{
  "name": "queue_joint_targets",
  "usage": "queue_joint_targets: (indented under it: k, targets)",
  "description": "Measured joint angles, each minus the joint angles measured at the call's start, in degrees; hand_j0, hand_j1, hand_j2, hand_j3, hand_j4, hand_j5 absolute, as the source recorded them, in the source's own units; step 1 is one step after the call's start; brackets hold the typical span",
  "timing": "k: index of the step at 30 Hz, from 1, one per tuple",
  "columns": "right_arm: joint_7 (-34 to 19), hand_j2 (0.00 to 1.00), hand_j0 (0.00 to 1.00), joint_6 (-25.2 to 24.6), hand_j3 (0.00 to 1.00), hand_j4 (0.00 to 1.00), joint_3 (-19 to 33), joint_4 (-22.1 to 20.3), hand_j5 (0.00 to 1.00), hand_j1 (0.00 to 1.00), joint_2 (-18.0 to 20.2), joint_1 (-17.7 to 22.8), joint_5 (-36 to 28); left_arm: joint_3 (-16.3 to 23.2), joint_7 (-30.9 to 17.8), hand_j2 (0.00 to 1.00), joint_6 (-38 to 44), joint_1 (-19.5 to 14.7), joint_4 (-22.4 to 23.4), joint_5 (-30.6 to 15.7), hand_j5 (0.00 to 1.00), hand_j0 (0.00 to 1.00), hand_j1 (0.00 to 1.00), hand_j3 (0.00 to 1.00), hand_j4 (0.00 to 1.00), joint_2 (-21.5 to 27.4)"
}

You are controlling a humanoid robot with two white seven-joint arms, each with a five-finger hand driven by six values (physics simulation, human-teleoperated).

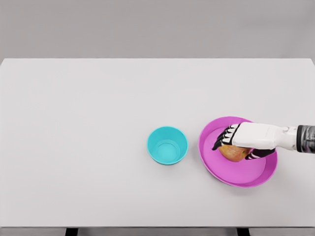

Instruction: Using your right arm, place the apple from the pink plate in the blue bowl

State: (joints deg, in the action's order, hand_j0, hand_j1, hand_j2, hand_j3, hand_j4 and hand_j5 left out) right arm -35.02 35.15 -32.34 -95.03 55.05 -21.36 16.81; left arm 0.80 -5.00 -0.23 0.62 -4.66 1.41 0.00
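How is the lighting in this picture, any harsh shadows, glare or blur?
Head view: even, soft light, no glare on the white table; only faint shadows beside the blue bowl and pink plate; the right hand over the apple looks slightly soft-edged.

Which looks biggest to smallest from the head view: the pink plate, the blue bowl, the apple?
1. Pink plate
2. Blue bowl
3. Apple, though the right robot hand partly covers it, so its full size is unsure.
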Motion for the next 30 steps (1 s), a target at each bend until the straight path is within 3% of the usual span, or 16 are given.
queue_joint_targets:
  k: [21, 30]
  targets:
    - [-0.01, 0.62, 0.62, 0.00, 0.62, 0.62, 1.40, -3.31, 0.62, 0.62, -0.03, -3.69, -1.19, 0.00, 0.00, 1.00, -0.02, 0.00, 0.00, 0.00, 1.00, 1.00, 1.00, 1.00, 1.00, 0.00]
    - [0.00, 0.62, 0.62, 0.00, 0.62, 0.62, 1.12, -5.29, 0.62, 0.62, -2.26, -5.80, -1.37, -0.01, 0.00, 1.00, -0.01, 0.00, 0.00, 0.00, 1.00, 1.00, 1.00, 1.00, 1.00, 0.00]
